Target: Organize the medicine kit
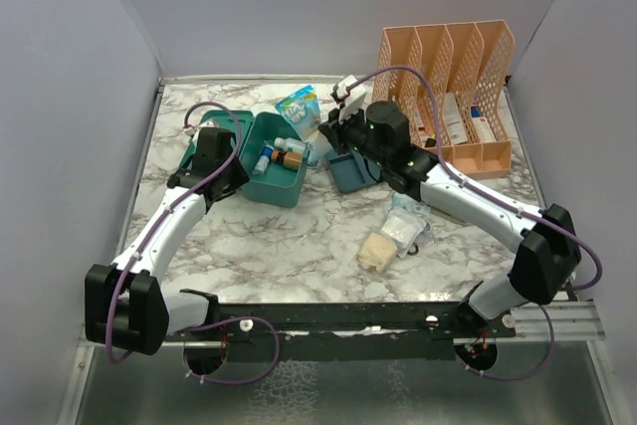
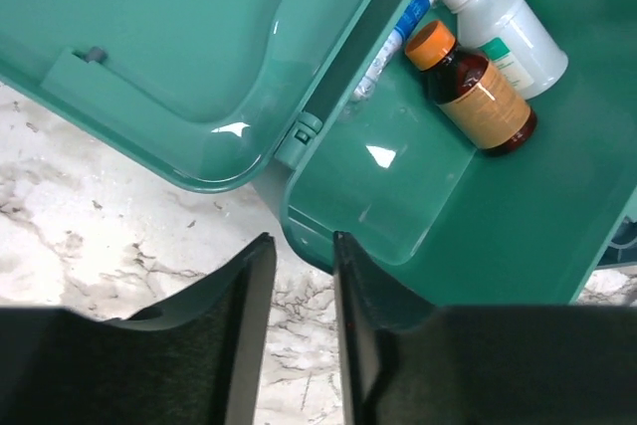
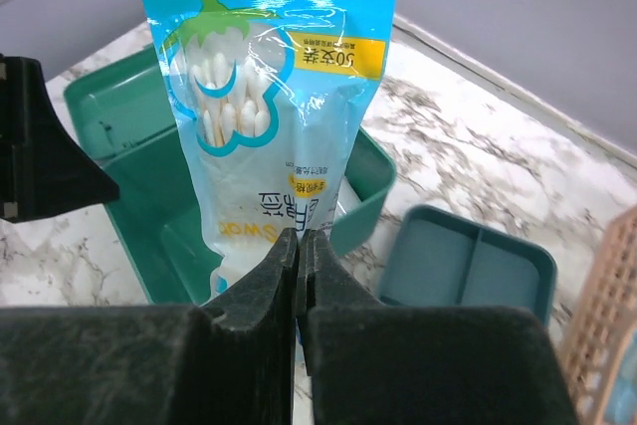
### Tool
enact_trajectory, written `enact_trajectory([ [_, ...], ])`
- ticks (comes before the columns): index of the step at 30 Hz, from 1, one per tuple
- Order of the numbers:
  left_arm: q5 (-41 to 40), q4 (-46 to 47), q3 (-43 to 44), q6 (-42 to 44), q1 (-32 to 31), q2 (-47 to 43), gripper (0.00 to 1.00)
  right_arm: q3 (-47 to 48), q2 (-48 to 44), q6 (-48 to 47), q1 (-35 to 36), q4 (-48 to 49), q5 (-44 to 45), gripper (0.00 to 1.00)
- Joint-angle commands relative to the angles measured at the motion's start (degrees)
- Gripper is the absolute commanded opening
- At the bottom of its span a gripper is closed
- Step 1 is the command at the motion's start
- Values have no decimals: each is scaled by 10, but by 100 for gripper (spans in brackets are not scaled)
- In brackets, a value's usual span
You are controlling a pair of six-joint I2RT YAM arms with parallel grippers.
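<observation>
The teal medicine kit [image 1: 282,184] lies open at centre left, its lid [image 1: 221,126] folded back to the left. In the left wrist view the box [image 2: 398,196] holds a brown bottle [image 2: 473,92], a white bottle [image 2: 503,22] and a blue tube [image 2: 403,27]. The teal insert tray [image 1: 348,172] sits empty on the table right of the box, and shows in the right wrist view [image 3: 468,266]. My right gripper [image 3: 299,236] is shut on a blue bag of cotton swabs [image 3: 264,97], held above the box's far right side [image 1: 299,105]. My left gripper [image 2: 299,241] is slightly open and empty at the box's near left corner.
A peach lattice file organizer [image 1: 448,87] with boxed items stands at the back right. A clear packet [image 1: 408,218] and a cream pad packet [image 1: 378,251] lie on the marble in front of the right arm. White walls enclose the table.
</observation>
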Motion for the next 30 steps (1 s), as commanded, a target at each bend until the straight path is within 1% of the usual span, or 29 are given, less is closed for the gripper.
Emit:
enact_trajectory([
  [1, 21, 8, -10, 9, 8, 3, 28, 64, 63, -13, 2, 17, -107, 1],
  [3, 19, 11, -17, 18, 9, 3, 21, 93, 88, -12, 2, 11, -137, 1],
  [6, 17, 18, -24, 50, 10, 2, 13, 122, 125, -15, 7, 7, -167, 1],
  [10, 32, 29, -28, 115, 11, 1, 8, 164, 172, -26, 17, -10, -186, 1],
  [12, 35, 29, -25, 138, 11, 2, 7, 186, 196, -27, 22, -29, -194, 1],
  [14, 31, 24, -21, 148, 11, 3, 7, 199, 214, -26, 27, -52, -189, 1],
  [19, 23, 19, -24, 164, 11, -1, 7, 187, 233, -9, 31, -62, -155, 1],
  [23, 3, 6, -29, 170, 11, -17, 7, 208, 262, -16, 32, -101, -177, 1],
  [24, 0, 5, -30, 171, 11, -21, 9, 214, 270, -20, 32, -113, -184, 1],
  [30, -9, 5, -24, 151, 11, -23, 27, 244, 298, -45, 32, -183, -205, 1],
])
